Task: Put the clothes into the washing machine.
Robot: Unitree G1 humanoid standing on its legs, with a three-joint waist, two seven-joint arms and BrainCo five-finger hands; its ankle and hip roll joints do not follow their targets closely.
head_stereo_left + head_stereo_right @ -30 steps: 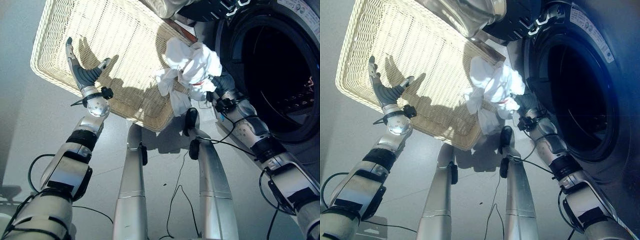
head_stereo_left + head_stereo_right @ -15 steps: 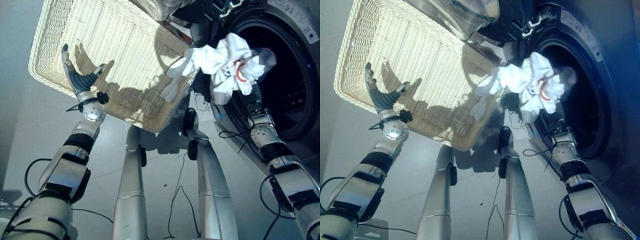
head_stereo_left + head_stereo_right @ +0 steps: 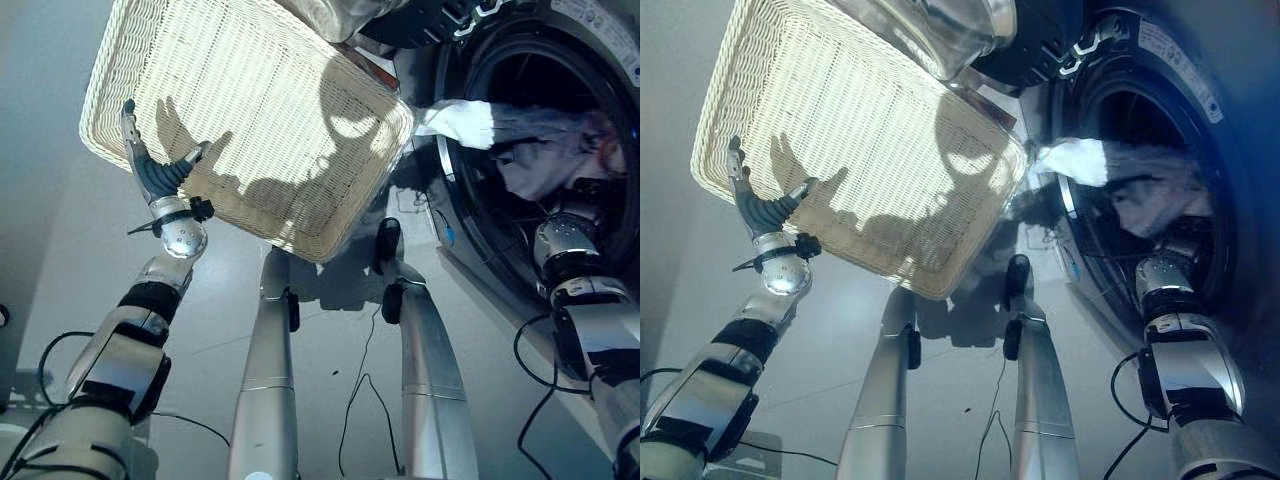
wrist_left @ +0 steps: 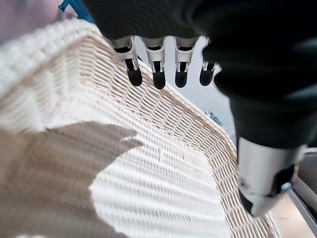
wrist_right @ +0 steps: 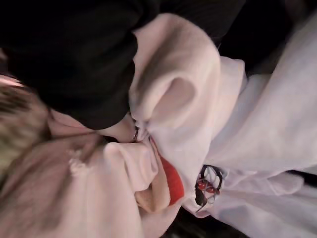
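White clothes (image 3: 540,150) in washing machine (image 3: 600,60), right hand's fingers buried, grip unclear, left hand (image 3: 152,172) open

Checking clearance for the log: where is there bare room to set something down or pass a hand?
The wicker basket is bare across its bottom, bordered by its rim; the left hand hovers open at its near edge. The washing machine opening is crowded: white clothes bunch around the right hand, one end draped over the door rim.

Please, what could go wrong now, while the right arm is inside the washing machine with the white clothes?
1. A sleeve of the white clothes hangs over the washing machine's door rim; it may stay outside or snag.
2. The right hand is buried in cloth, which may cling when the arm withdraws.
3. The wicker basket lies close to the opening; the dragged sleeve may catch it.
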